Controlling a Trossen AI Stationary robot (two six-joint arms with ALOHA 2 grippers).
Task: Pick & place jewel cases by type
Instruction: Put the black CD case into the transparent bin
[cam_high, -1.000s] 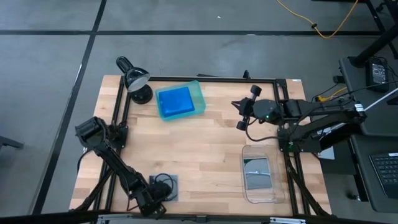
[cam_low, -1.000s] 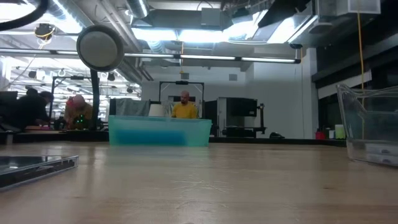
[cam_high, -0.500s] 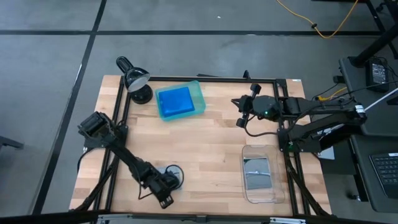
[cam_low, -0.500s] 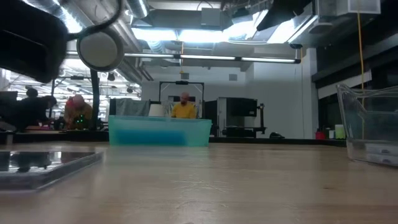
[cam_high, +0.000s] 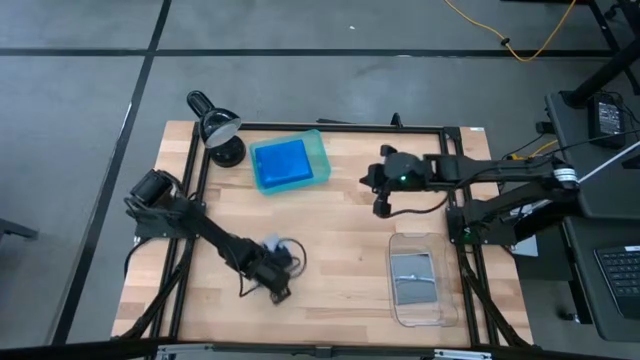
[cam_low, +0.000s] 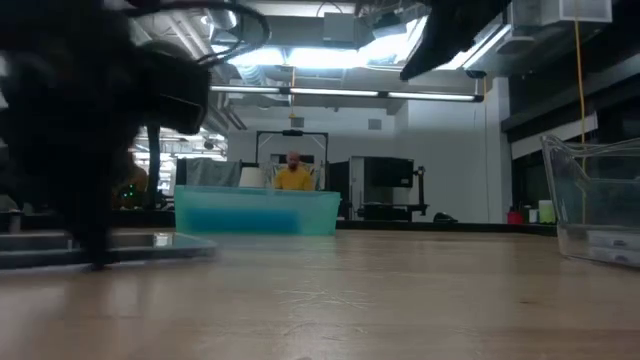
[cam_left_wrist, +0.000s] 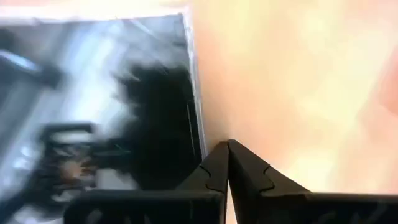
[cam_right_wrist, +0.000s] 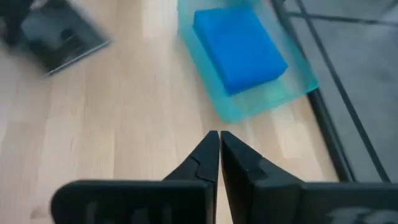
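High view: left hand (cam_high: 272, 268) farther inward, probably dragging grey case (cam_left_wrist: 93, 99).

A: Grey case (cam_left_wrist: 106, 99)? 
B: Flat on wood, its edge touching the left fingertips (cam_left_wrist: 219, 163). 
A: Blue cases (cam_right_wrist: 239, 48)? 
B: Stacked flat, well ahead of the right fingertips (cam_right_wrist: 210, 149). Others (cam_high: 414, 277) too small to tell.

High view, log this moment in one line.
left claw shut beside grey case | right claw shut above table | blue cases in green tray
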